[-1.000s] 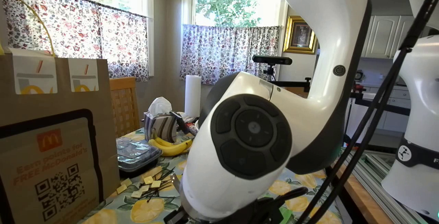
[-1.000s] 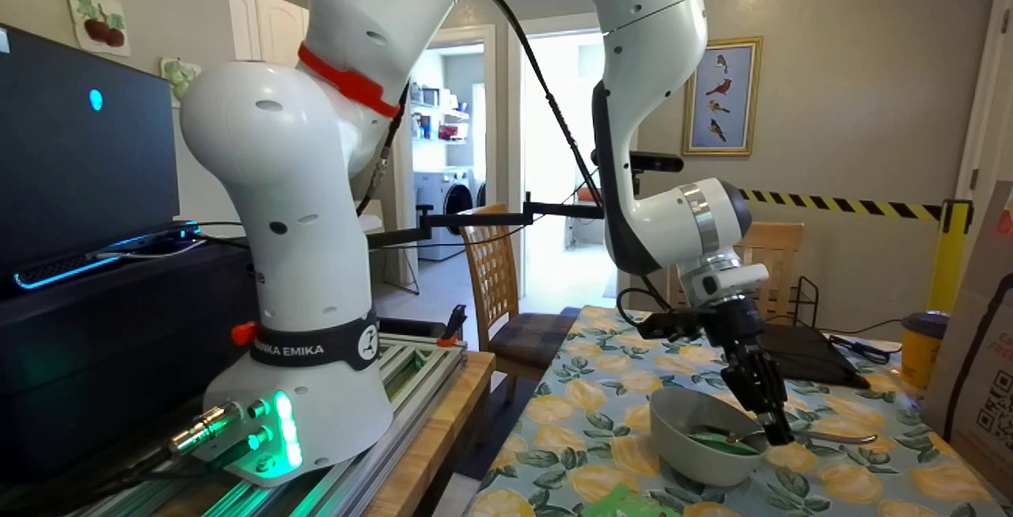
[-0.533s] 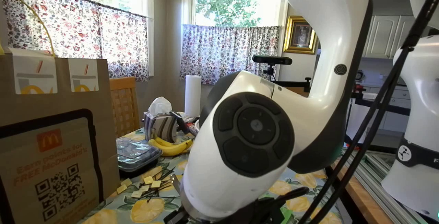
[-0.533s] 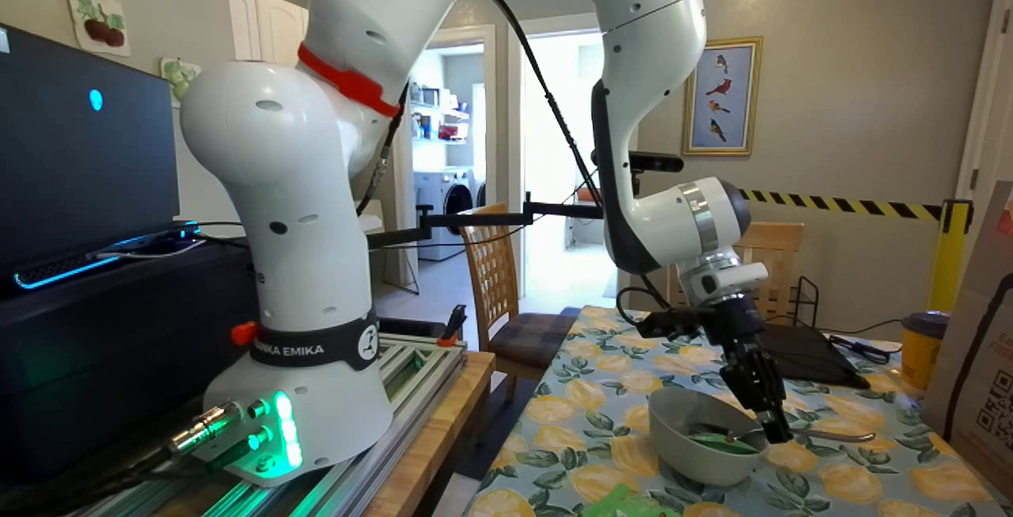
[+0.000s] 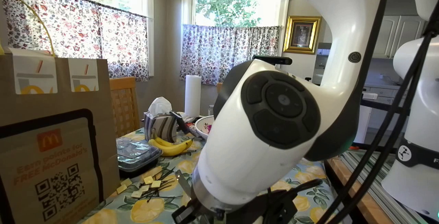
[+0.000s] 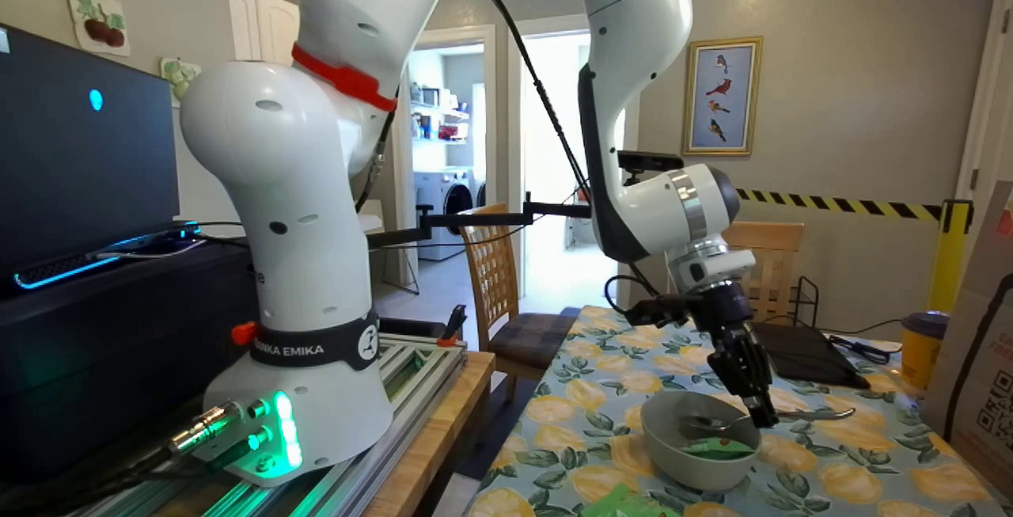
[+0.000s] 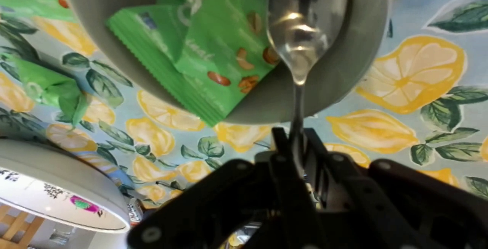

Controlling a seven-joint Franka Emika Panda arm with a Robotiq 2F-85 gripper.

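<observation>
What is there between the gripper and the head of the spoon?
Only the spoon's handle, passing over the bowl's rim; the wrist view shows this.

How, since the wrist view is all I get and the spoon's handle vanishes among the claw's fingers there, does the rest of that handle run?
Observer: In an exterior view the spoon handle pokes out past the claw, on the side away from the bowl.
Operator: My picture hardly shows tilt. How is the claw angled?
Observer: It points downward at a slant, not straight down.
Operator: Any drink cup outside my frame?
Observer: Yes, in an exterior view a yellow cup stands upright on the table.
</observation>
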